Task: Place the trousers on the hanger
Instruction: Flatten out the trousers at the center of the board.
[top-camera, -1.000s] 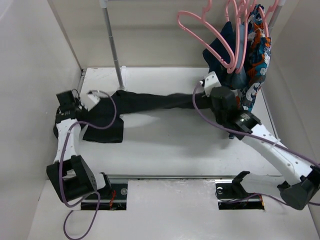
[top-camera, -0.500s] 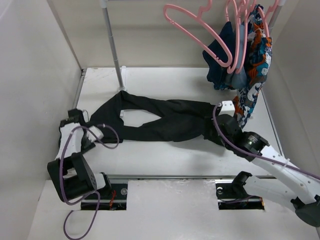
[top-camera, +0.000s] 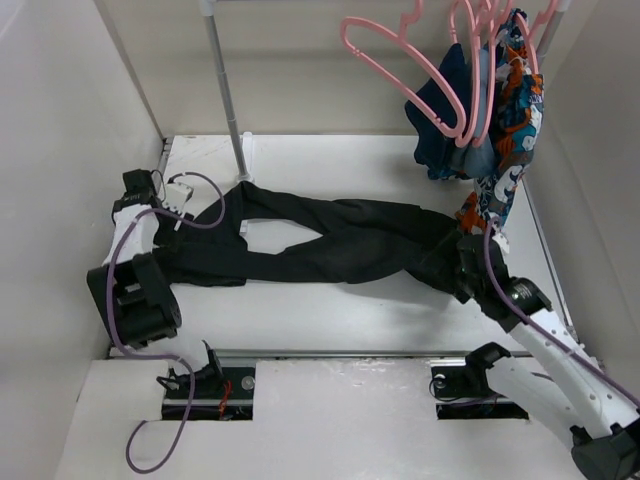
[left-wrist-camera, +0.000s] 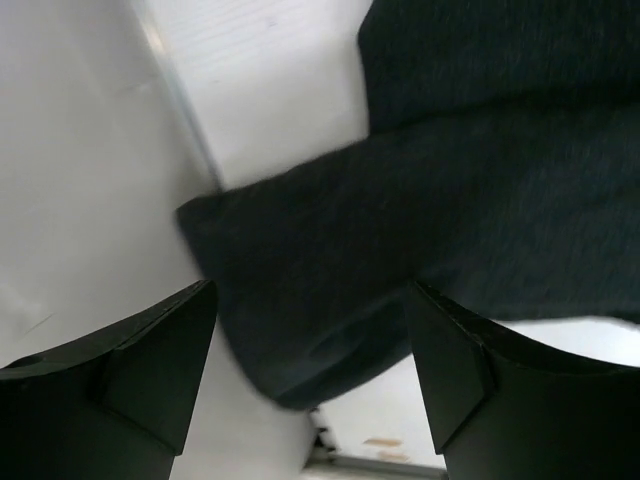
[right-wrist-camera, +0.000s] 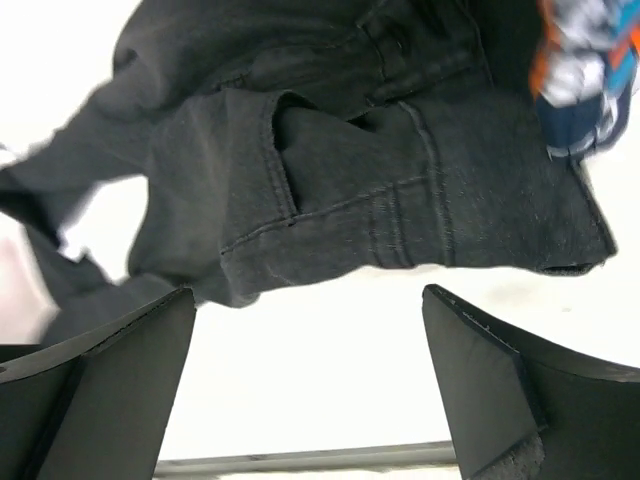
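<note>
- Both my pincers stood wide with nothing in them: the left pincer (left-wrist-camera: 310, 292) by the leg hems, the right pincer (right-wrist-camera: 308, 292) by the waistband.
- The trousers (top-camera: 340, 240) lay flat on the bench (top-camera: 330, 315), with the legs splayed toward 9 o'clock and the waist toward 3 o'clock in the top view.
- From each wrist the cloth lay at 12 o'clock, just beyond my fingers and not between them.
- The hanger (top-camera: 400, 88) hung at 1 o'clock, well apart from the trousers.
- I judged the step to be taking hold. I needed to come down square, pinch through both layers at hem and waistband, gather the two legs, lift the ends level, and steer clear of the patterned garment (right-wrist-camera: 580, 80) at 2 o'clock.
</note>
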